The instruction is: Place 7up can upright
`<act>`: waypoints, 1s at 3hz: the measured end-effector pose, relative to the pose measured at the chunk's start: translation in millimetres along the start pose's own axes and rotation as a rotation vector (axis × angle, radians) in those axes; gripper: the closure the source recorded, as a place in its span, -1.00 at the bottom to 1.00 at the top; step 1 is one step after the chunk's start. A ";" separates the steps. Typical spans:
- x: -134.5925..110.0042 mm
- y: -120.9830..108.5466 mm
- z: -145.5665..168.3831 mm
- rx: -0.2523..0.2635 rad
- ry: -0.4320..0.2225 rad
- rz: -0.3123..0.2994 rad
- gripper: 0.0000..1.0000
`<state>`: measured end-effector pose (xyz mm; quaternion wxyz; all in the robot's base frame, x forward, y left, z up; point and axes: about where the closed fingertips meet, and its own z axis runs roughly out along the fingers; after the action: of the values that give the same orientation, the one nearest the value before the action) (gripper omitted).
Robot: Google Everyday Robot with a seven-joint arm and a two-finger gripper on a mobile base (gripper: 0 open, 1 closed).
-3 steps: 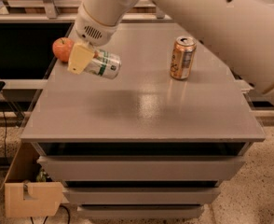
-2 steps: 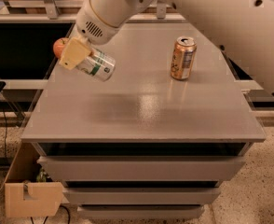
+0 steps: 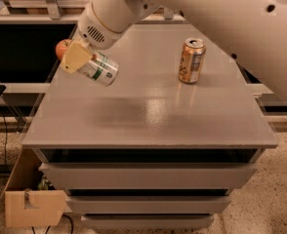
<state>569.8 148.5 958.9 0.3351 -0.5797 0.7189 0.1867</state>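
gripper (image 3: 84, 62) pinching 7up can (image 3: 103, 71) | can tilted, in air, left of orange can (image 3: 191, 61) | not yet set down upright

one camera only, up high in front of the grey table (image 3: 148, 118), tilted down over its top, pretty close, arm (image 3: 221, 18) entering from upper right, gripper (image 3: 86, 64) at upper left of the frame, clamped on the 7up can (image 3: 102, 70)
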 end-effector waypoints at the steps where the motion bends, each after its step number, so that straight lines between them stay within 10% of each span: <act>1: 1.4 8.7 17.6 0.092 -0.036 0.070 1.00; 3: 15.6 14.4 53.9 0.161 -0.211 0.215 1.00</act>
<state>568.7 176.6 908.3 0.4320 -0.4479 0.7504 0.2229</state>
